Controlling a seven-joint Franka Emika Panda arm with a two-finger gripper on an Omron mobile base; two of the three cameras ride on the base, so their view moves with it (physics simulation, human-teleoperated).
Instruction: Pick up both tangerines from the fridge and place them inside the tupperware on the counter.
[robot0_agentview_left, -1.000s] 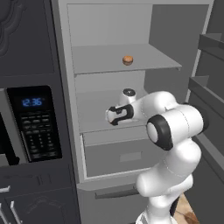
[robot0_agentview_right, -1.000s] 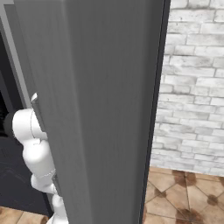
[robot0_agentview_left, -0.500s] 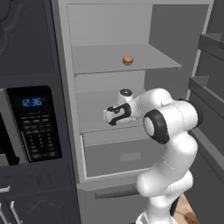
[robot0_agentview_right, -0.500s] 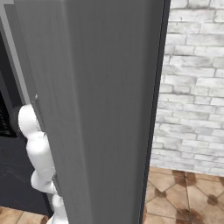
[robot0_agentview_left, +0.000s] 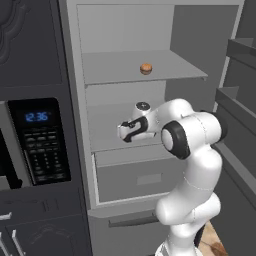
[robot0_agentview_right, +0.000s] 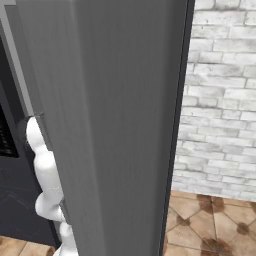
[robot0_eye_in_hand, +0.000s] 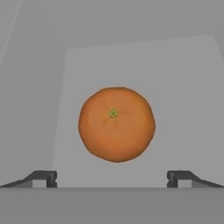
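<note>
Orange fruit, near: bright orange round tangerine (robot0_eye_in_hand: 116, 124) lying on a flat pale grey middle shelf (robot0_agentview_left: 107, 131) of the tall pale-grey-lined fridge (robot0_agentview_left: 195, 37), centred ahead of the claw, green stem dot facing it.
Claw: two-finger dark-tipped claw (robot0_eye_in_hand: 112, 178) spread to full width, holding nothing; both tips short of the fruit, one to each side, no contact.
Reason for pose: wrist pointing down inside the middle shelf bay, probably lined up so the fruit passes between the tips on a straight descent.
Second fruit: duller brownish-orange round tangerine (robot0_agentview_left: 145, 68) on the upper shelf, near its front edge, well apart from the arm.
Room: bare shelf on both sides of the near fruit and behind it; back wall close beyond; upper shelf overhead limits any lift.
Edges: closed grey drawer (robot0_agentview_left: 137, 176) just under the shelf front; open dark grey fridge door (robot0_agentview_right: 115, 125) at the arm's right.
Container: not seen here; cannot tell where it stands.
Stage: judged as approach for the first grasp.
</note>
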